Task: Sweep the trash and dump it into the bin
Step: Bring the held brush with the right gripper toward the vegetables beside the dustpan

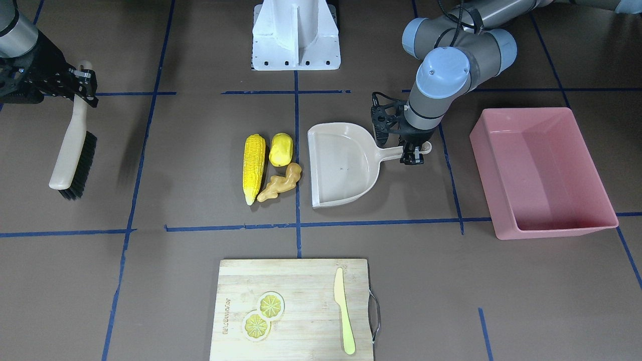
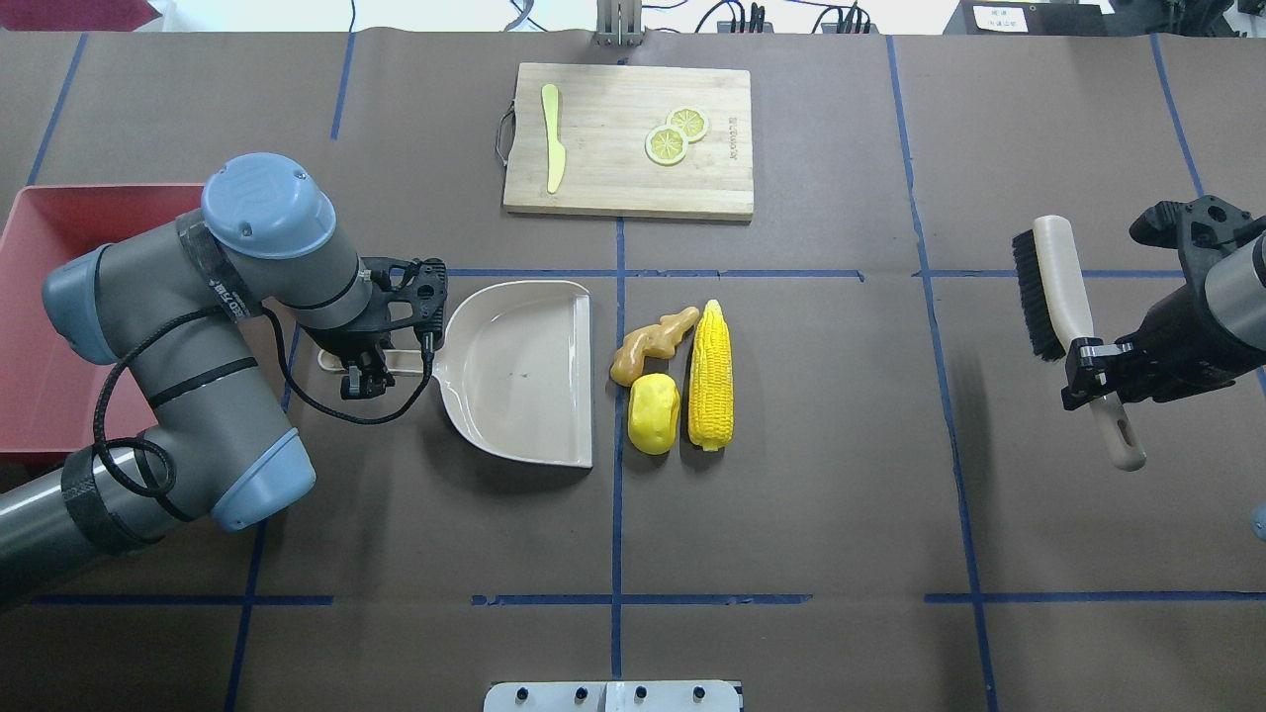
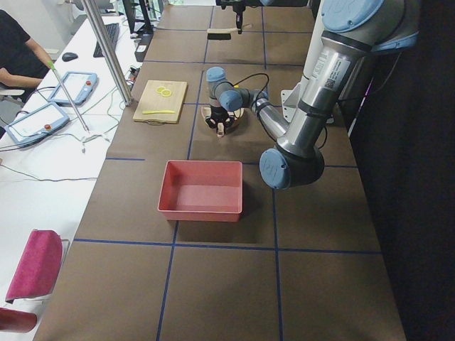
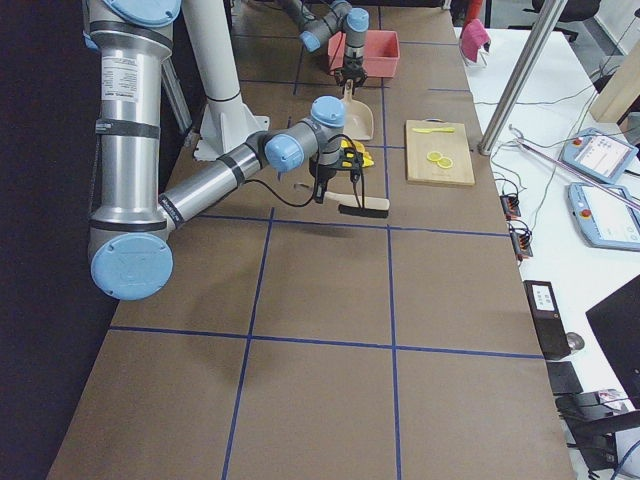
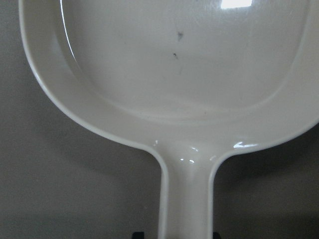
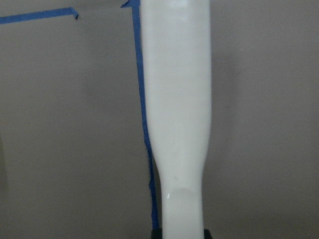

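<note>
The trash lies together mid-table: a corn cob [image 2: 710,376] [image 1: 253,168], a yellow oval lump [image 2: 654,413] [image 1: 281,149] and a tan ginger root [image 2: 653,343] [image 1: 281,183]. A beige dustpan [image 2: 519,371] [image 1: 341,165] [image 5: 184,74] lies beside them, its open edge facing them. My left gripper [image 2: 361,368] [image 1: 414,153] is shut on the dustpan's handle. My right gripper [image 2: 1088,371] [image 1: 83,82] is shut on the handle of a black-bristled brush [image 2: 1053,287] [image 1: 75,155] [image 6: 177,99], held above the table far to the right. The pink bin [image 2: 30,326] [image 1: 551,233] stands empty behind my left arm.
A wooden cutting board [image 2: 628,188] [image 1: 301,281] at the far side holds a yellow-green knife [image 2: 552,148] [image 1: 344,311] and two lemon slices [image 2: 678,133] [image 1: 263,316]. The white robot base [image 1: 296,35] is at the near edge. Blue tape lines cross the brown table.
</note>
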Tool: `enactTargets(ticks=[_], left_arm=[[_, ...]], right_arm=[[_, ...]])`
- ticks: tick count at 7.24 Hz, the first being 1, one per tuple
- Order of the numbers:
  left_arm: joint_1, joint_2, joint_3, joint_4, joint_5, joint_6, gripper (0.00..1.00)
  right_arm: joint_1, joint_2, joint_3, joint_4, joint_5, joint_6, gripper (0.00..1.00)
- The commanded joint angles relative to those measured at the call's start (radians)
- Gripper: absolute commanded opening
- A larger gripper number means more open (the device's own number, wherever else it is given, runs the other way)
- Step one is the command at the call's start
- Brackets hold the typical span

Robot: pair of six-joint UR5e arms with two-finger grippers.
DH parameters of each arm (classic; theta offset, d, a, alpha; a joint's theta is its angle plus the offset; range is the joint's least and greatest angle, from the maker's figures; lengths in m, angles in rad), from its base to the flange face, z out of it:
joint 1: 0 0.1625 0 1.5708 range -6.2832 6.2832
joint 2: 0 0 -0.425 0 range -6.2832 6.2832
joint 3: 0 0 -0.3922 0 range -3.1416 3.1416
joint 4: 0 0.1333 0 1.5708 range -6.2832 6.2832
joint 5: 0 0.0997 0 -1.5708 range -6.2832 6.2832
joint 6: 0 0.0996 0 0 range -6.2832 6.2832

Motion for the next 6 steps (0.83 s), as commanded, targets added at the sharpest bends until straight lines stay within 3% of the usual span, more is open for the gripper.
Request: enactTargets(ticks=[1, 6], left_arm=[[0.0, -0.002, -0.006, 0.005, 0.025, -0.001, 0.0], [0.004, -0.074, -0.021, 0.171, 0.068, -0.001, 0.0]], right_arm=[[-0.006, 0.005, -0.003, 0.001, 0.005, 0.0, 0.0], [-0.084, 0.201, -0.029, -0.148, 0.002, 0.058, 0.0]])
